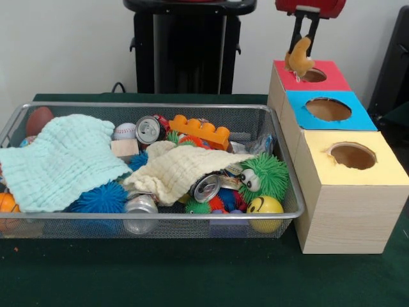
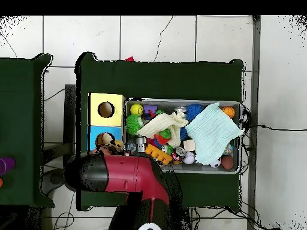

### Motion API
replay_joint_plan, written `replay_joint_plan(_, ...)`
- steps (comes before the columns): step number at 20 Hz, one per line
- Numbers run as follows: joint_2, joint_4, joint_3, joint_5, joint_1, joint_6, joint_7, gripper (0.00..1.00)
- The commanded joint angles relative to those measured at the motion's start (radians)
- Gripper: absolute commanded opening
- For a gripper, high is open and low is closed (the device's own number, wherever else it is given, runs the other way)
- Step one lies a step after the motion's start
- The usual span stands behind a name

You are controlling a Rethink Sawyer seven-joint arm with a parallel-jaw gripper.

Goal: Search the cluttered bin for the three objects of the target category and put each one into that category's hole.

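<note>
Gripper (image 1: pixel 302 48) clamped on a small orange-yellow toy (image 1: pixel 299 61), hanging just above the red-topped box's hole (image 1: pixel 313 75), slightly toward its edge. Best centred over the opening before release, then lowered a little to avoid catching the rim. Bin (image 1: pixel 192 106) alongside the boxes, full of clutter under two cloths.

White wall (image 1: pixel 64 45) behind, dark green table cover (image 1: pixel 160 275). Floor: white tiles (image 2: pixel 144 36), dark grout; cables (image 2: pixel 264 129) trail across it. Second green table (image 2: pixel 21 132) beside.
</note>
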Motion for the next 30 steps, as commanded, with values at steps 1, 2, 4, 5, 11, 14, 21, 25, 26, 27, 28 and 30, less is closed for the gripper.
replay_joint_plan(1,0.019,0.136,0.026,0.057,-0.002,-0.006,0.224,0.0)
replay_joint_plan(2,0.016,0.138,0.023,0.059,0.004,-0.003,0.227,0.0)
replay_joint_plan(4,0.011,0.137,0.013,0.06,0.017,0.011,0.234,0.0)
replay_joint_plan(5,0.008,0.136,0.006,0.059,0.027,0.018,0.241,0.0)
replay_joint_plan(11,-0.021,0.134,-0.034,0.074,0.101,0.069,0.3,0.0)
replay_joint_plan(14,-0.021,0.139,-0.044,0.09,0.126,0.069,0.31,0.0)
replay_joint_plan(21,-0.012,0.141,-0.076,0.106,0.154,0.066,0.287,0.0)
replay_joint_plan(25,0.0,0.146,-0.074,0.111,0.144,0.051,0.265,0.0)
replay_joint_plan(26,0.006,0.149,-0.073,0.113,0.143,0.038,0.262,0.0)
replay_joint_plan(27,0.01,0.157,-0.067,0.118,0.138,0.025,0.259,0.0)
replay_joint_plan(28,0.013,0.161,-0.067,0.12,0.139,0.016,0.258,0.0)
replay_joint_plan(30,0.016,0.163,-0.074,0.119,0.145,0.008,0.261,0.0)
